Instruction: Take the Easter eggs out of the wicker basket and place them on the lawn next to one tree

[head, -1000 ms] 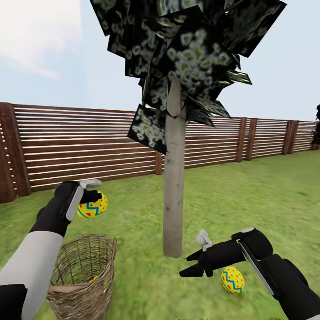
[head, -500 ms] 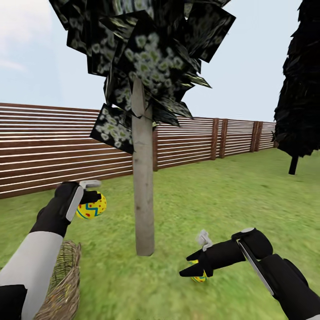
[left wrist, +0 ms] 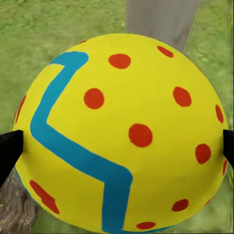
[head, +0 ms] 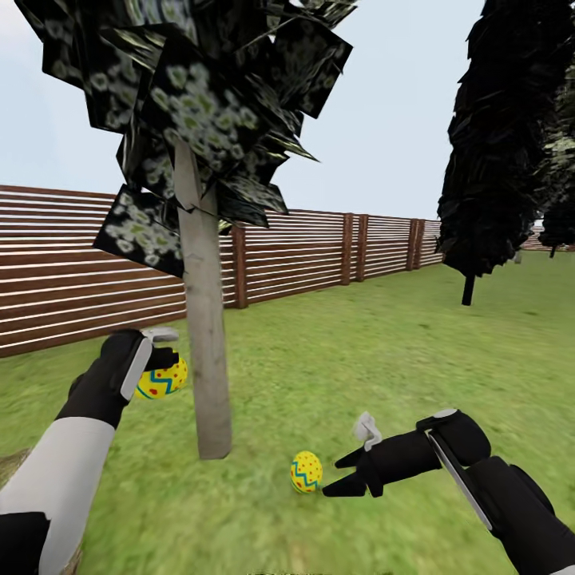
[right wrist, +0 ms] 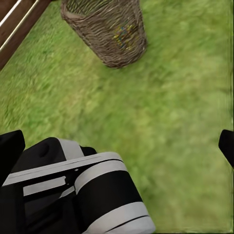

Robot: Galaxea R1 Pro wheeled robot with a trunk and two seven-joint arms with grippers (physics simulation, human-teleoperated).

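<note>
My left gripper (head: 160, 363) is shut on a yellow Easter egg (head: 166, 381) with red dots and a blue zigzag, held in the air just left of the tree's pale trunk (head: 206, 343). In the left wrist view that egg (left wrist: 122, 136) sits between the dark fingertips (left wrist: 7, 151). A second egg (head: 306, 471) lies on the lawn (head: 375, 359) right of the trunk's foot. My right gripper (head: 331, 477) stands open just right of it. The wicker basket (right wrist: 107, 31) stands on the grass in the right wrist view, with something yellow (right wrist: 122, 31) showing through its weave.
A brown slatted fence (head: 303, 255) runs behind the tree. An all-black tree (head: 495, 144) stands at the right. A sliver of wicker (head: 9, 463) shows at the lower left edge. Open grass stretches to the right and ahead. My own body shows at the lower left of the right wrist view.
The head view has swung to the right, so tree, basket and the grounded egg shifted left in the picture. Both arms keep their pose, the left still holding its egg.
</note>
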